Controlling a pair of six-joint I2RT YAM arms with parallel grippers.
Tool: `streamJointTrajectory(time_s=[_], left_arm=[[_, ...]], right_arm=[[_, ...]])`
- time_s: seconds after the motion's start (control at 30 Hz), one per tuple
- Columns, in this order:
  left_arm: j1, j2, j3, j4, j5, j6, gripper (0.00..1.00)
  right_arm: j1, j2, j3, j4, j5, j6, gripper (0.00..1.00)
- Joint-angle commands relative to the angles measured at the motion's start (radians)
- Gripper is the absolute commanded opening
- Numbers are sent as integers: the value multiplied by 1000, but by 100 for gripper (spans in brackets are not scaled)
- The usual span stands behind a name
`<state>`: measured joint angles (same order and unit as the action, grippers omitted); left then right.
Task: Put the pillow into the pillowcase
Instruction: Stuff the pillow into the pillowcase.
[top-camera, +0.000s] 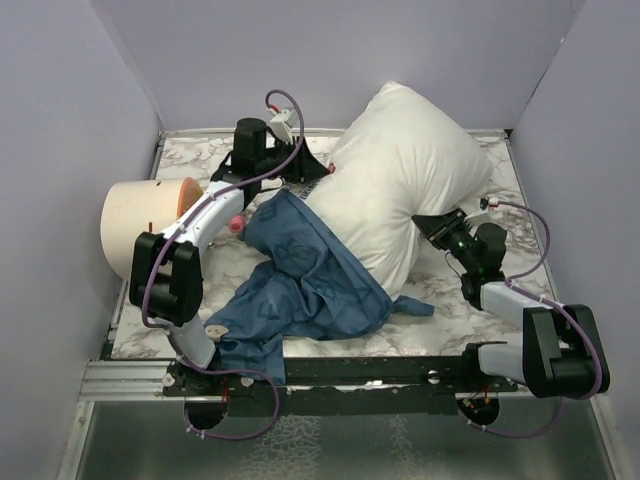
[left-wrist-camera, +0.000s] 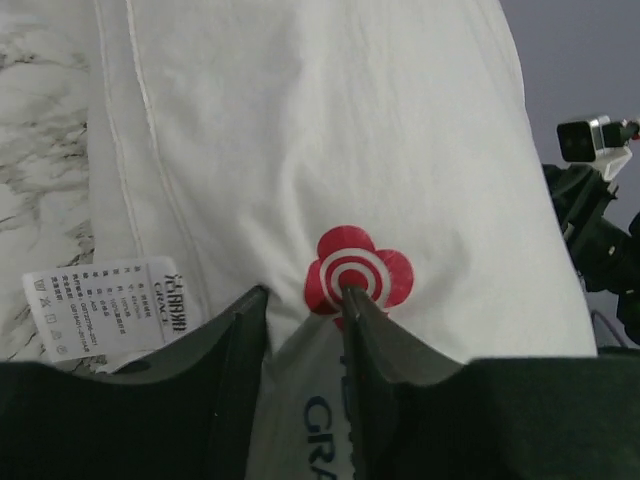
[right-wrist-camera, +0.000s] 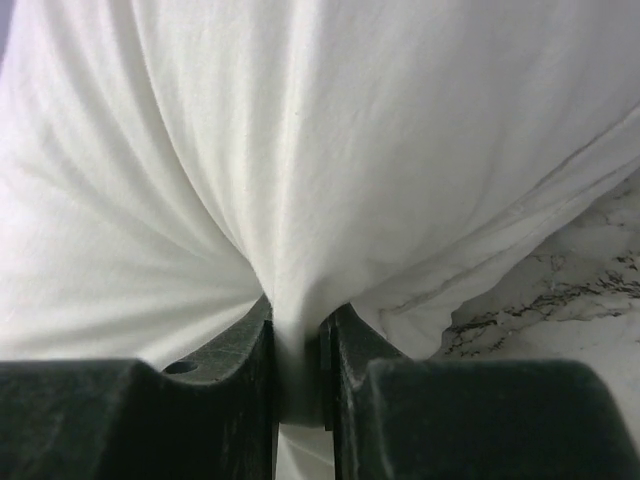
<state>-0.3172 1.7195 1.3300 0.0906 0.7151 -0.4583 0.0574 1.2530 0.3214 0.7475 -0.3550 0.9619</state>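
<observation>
A top view shows a marbled worktop (top-camera: 450, 300) walled in by plain lilac panels, with two robot arms bolted along its near edge. A plump white pillow (top-camera: 400, 180) lies diagonally across the middle and right of the worktop, its far end raised and bulging. The blue printed pillowcase (top-camera: 300, 275) lies crumpled in front and to the left of it. The cloth touches the pillow's near left side and trails toward the near edge. Whether any part of the pillow sits inside the case cannot be told.

The left arm reaches across the far left of the worktop, and the left hand (top-camera: 318, 178) meets the pillow's left edge. In the left wrist view, its two dark fingers (left-wrist-camera: 240, 340) stand partly apart, with white pillow fabric between them. They sit just below a red flower-shaped logo (left-wrist-camera: 355, 270) and above blue printed letters. Whether they are clamping that fabric cannot be told. A white care label (left-wrist-camera: 110, 305) hangs from the pillow's seam nearby.

The right hand (top-camera: 432, 222) meets the pillow's right side. In the right wrist view, its fingers (right-wrist-camera: 240, 350) are nearly closed, pinching a tight fold of pillow fabric, with creases fanning out from the grip.

A cream-coloured round object (top-camera: 135, 225) sits at the worktop's left edge.
</observation>
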Motion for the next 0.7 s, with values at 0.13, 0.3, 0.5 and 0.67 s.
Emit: streamJointTrajectory(time_s=[0.13, 0.3, 0.5, 0.67], left_arm=[[86, -55, 307, -296, -305, 93, 61], [116, -198, 220, -295, -312, 71, 65], [111, -482, -187, -197, -194, -124, 50], [5, -689, -412, -217, -414, -215, 26]], right_arm=[[7, -120, 55, 23, -57, -116, 16], [7, -101, 39, 58, -89, -95, 12], [7, -67, -9, 142, -133, -72, 10], [7, -55, -52, 200, -167, -44, 9]])
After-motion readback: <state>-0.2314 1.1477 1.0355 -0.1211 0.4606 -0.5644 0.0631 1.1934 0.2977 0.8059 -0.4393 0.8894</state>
